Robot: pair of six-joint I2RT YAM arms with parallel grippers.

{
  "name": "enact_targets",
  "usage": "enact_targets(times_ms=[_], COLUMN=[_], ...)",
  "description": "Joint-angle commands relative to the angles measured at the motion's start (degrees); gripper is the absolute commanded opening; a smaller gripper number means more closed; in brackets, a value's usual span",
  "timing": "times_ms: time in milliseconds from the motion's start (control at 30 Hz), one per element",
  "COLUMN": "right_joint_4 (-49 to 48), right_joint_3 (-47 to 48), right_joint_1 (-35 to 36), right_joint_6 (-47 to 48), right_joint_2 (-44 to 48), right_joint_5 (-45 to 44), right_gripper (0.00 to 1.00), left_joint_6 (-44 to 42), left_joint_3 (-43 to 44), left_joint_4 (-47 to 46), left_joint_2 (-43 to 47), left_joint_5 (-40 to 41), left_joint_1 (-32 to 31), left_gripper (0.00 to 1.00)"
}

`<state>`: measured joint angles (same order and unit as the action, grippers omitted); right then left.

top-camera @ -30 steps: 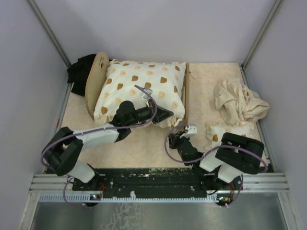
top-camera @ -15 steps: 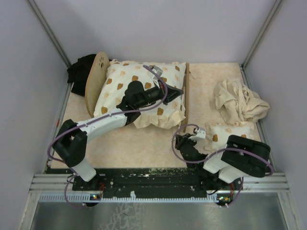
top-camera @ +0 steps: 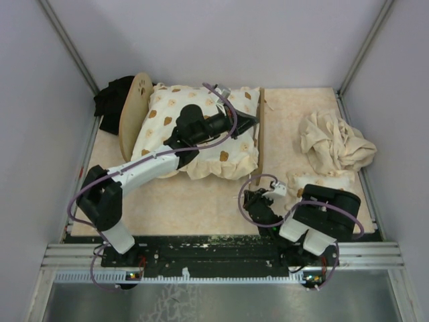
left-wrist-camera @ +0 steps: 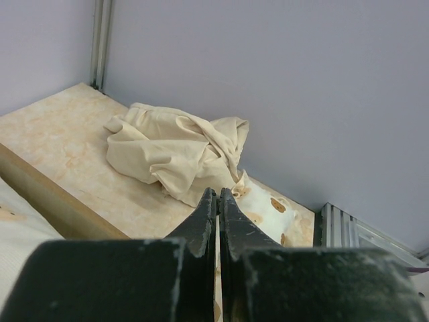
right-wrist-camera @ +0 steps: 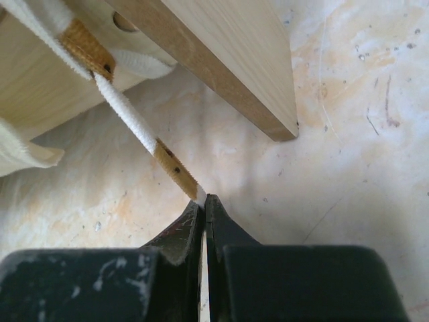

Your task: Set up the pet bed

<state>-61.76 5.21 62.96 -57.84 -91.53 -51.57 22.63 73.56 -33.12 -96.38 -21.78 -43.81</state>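
The pet bed's light-wood frame shows by its rounded headboard (top-camera: 134, 111) and its footboard (top-camera: 261, 131). Its striped mattress is hidden under the cream cushion with brown prints (top-camera: 194, 131), which lies over the frame. My left gripper (top-camera: 252, 121) is shut and empty, above the cushion's right edge near the footboard. My right gripper (top-camera: 251, 200) is low on the table in front of the bed's right corner. In the right wrist view the gripper (right-wrist-camera: 203, 199) is shut on the tip of the cushion's frill (right-wrist-camera: 131, 115), which runs taut under the frame's wood (right-wrist-camera: 228, 60).
A crumpled beige cloth (top-camera: 335, 141) lies at the right, also seen in the left wrist view (left-wrist-camera: 174, 144). A small matching cushion (top-camera: 318, 181) lies in front of it, partly under my right arm. A black bundle (top-camera: 112, 97) lies behind the headboard. Walls enclose the table.
My left gripper has moved from the cushion's front edge back and right, to over its right side. The cushion's front edge has stayed about where it was. My right gripper has drawn slightly nearer.
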Motion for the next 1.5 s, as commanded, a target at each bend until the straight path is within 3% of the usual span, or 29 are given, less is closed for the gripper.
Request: enact_targets(times_ms=[0, 100, 233, 433, 600, 733, 867, 1033, 1100, 1267, 1467], right_joint_4=[4.04, 15.17, 18.5, 24.76, 24.69, 17.5, 22.07, 27.86, 34.51, 50.48, 57.93], right_joint_3=[1.68, 4.21, 2.75, 4.88, 5.28, 3.61, 5.39, 5.19, 5.07, 5.15, 6.39], right_joint_1=[0.33, 0.32, 0.84, 1.13, 1.75, 1.77, 1.81, 1.81, 1.81, 1.73, 1.68], right_joint_6=[1.19, -3.7, -12.41, -17.11, -16.3, -7.83, -2.52, 1.71, 1.23, 2.41, 12.87], right_joint_2=[3.92, 4.5, 2.2, 0.26, 0.11, 3.44, 10.27, 20.66, 27.0, 47.58, 70.35], right_joint_5=[-1.43, -1.14, -1.52, -0.81, -1.21, -1.51, -2.05, -0.06, -0.93, -5.12, -6.75], right_gripper=[0.0, 0.0, 0.0, 0.0, 0.0, 0.0, 0.02, 0.34, 0.4, 0.46, 0.49], left_joint_6=[0.56, 1.75, 2.4, 2.55, 1.78, 1.28, 0.73, 1.75, 1.24, -0.5, -4.14], left_joint_3=[4.38, 5.46, 7.9, 9.2, 9.6, 8.29, 4.37, -7.26, -12.8, -24.15, -33.82], left_joint_4=[-5.64, -7.23, -7.82, -7.8, -7.04, -6.95, -7.0, -11.81, -12.38, -12.26, -12.97], left_joint_2=[-0.61, -1.44, -2.61, -2.86, -2.46, -1.58, 0.77, 7.45, 10.95, 17.81, 19.6], left_joint_5=[-0.62, -0.78, -1.79, -1.72, -1.68, -2.14, -3.96, -5.97, -6.04, -7.96, -9.38], left_joint_1=[0.7, 0.83, 0.83, 0.83, 0.92, 1.0, 1.01, 0.79, 0.45, -1.69, -8.13], left_gripper=[0.0, 0.0, 0.0, 0.0, 0.0, 0.0, 0.0, 0.04, 0.03, 0.04, 0.04])
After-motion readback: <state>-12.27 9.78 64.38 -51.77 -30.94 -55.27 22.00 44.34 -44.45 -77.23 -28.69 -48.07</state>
